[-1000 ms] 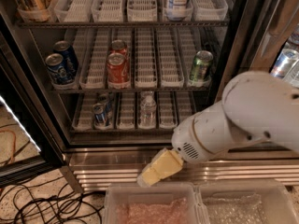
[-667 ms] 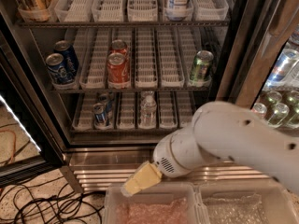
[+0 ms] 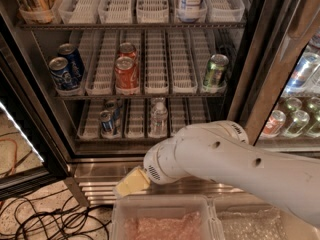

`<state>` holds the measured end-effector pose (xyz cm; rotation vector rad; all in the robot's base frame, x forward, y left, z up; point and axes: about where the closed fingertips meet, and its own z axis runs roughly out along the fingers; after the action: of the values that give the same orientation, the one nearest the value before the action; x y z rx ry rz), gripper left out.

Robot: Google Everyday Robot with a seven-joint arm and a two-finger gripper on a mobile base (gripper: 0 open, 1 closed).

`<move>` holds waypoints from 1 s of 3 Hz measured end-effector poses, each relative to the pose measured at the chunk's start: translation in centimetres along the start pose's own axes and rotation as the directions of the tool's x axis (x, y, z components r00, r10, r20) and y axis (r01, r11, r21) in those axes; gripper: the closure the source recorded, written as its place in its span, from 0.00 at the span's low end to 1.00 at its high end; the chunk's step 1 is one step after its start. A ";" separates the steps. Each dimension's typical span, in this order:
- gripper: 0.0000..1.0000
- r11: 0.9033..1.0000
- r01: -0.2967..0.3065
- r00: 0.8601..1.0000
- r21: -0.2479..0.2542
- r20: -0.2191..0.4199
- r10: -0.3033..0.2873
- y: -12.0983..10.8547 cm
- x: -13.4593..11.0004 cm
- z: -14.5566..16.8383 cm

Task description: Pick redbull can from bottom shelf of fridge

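The redbull can (image 3: pixel 106 123), slim, blue and silver, stands upright in a left lane of the bottom shelf (image 3: pixel 135 134) of the open fridge (image 3: pixel 244 79). A second similar slim can (image 3: pixel 114 110) stands just behind it. My gripper (image 3: pixel 132 183) shows as a pale yellow tip at the end of the white arm (image 3: pixel 225 159). It hangs in front of the steel base grille (image 3: pixel 100 191), below the bottom shelf and a little right of the can, well apart from it.
A small water bottle (image 3: pixel 158 118) stands two lanes right of the can. Red cans (image 3: pixel 126 74), dark-blue cans (image 3: pixel 62 73) and a green can (image 3: pixel 215 70) sit on the shelf above. Clear bins (image 3: pixel 165 219) lie below the gripper; black cables (image 3: pixel 50 219) cross the floor at left.
My arm has swung left across the front of the fridge base, carrying the gripper left. The cans on the shelves have not moved.
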<state>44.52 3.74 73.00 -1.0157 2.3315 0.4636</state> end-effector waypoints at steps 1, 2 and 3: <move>0.00 1.000 -0.005 1.000 0.001 0.001 0.005 -0.1 0.1 -0.1; 0.00 0.999 -0.040 0.998 0.009 0.046 0.040 -0.4 -0.1 1.3; 0.00 0.977 -0.214 0.970 -0.015 0.119 0.214 -1.8 0.8 4.9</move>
<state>47.08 4.61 68.43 -0.7187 2.3415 0.5937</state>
